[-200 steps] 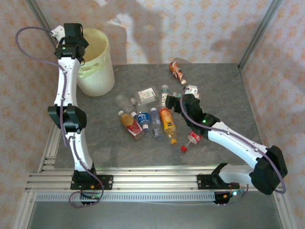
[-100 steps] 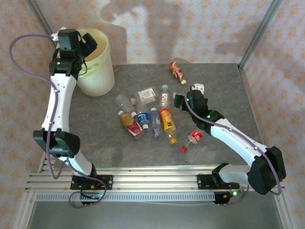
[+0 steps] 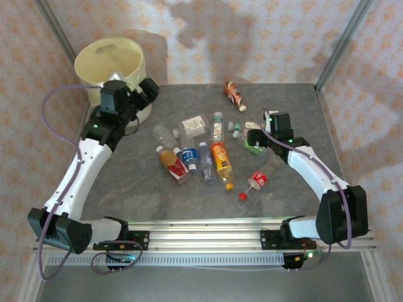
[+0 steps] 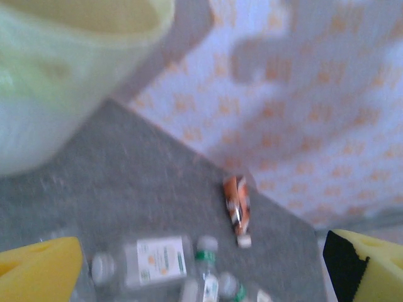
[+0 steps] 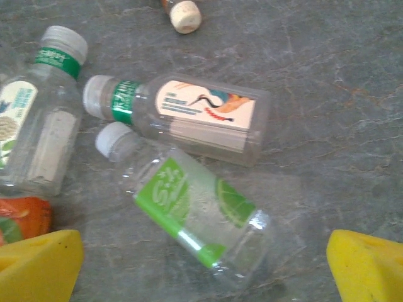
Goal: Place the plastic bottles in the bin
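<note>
Right tool (image 3: pixel 254 136) is hanging wide open over a clear plastic bottle with a green label (image 5: pixel 195 211), lying on the grey bench (image 3: pixel 126 182). Left tool (image 3: pixel 143 92) is gaping open and empty beside the big pale yellow round plastic bin (image 3: pixel 113 63).

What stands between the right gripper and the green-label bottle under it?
Nothing visible. The right gripper is open, and the green-label bottle lies uncovered on the table ahead of it. A bird-label bottle lies close beside, but not in the path.
</note>
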Robot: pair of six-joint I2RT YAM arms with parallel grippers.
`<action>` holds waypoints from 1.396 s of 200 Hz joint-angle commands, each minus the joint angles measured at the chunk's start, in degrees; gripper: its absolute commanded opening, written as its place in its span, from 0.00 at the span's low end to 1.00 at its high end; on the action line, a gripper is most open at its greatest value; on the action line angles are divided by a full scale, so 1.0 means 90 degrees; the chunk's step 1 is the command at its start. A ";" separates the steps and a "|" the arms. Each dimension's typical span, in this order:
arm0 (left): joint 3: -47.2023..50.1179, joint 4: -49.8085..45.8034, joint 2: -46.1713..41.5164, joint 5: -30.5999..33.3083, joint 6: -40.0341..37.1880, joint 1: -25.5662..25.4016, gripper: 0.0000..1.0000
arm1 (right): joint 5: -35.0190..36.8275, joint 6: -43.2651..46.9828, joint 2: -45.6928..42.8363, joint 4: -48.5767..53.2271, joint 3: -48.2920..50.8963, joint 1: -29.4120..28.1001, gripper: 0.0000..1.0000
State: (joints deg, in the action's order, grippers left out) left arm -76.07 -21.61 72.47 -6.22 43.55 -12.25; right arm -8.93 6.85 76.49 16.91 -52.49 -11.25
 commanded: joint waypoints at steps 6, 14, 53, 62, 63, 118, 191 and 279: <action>0.0526 -0.0030 -0.0224 -0.0071 0.0356 -0.0306 1.00 | -0.0713 0.0966 0.0347 0.0210 -0.0037 0.0267 0.99; 0.0689 -0.0039 -0.0329 -0.0020 0.0381 -0.0333 1.00 | -0.0650 0.1132 0.0434 0.0151 -0.0018 0.0273 0.99; 0.1118 -0.0519 -0.0641 0.0405 0.0404 -0.0338 1.00 | -0.0993 0.2153 0.1088 0.0657 -0.0307 0.0283 0.99; 0.1242 -0.0549 -0.0728 0.0525 0.0473 -0.0338 1.00 | -0.1072 0.2346 0.1294 0.0805 -0.0442 0.0288 0.99; 0.1268 -0.0544 -0.0738 0.0544 0.0483 -0.0338 1.00 | -0.1075 0.2365 0.1305 0.0821 -0.0469 0.0285 0.99; 0.1525 -0.0561 -0.0916 0.0729 0.0497 -0.0338 1.00 | -0.0509 0.3212 0.2199 0.1034 -0.0965 0.0278 1.00; 0.1440 -0.0703 -0.0708 0.0934 0.0430 -0.0333 1.00 | -0.1213 0.3761 0.2333 0.1355 -0.0835 0.0121 0.89; 0.1563 -0.0756 -0.0826 0.1150 0.0471 -0.0331 1.00 | -0.0523 0.3799 0.2503 0.0975 -0.0653 -0.0210 0.82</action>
State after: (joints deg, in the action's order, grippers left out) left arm -61.82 -26.76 66.04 2.02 47.97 -15.29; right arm -16.40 39.97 98.35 26.48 -59.57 -12.25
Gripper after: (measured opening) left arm 0.995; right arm 0.824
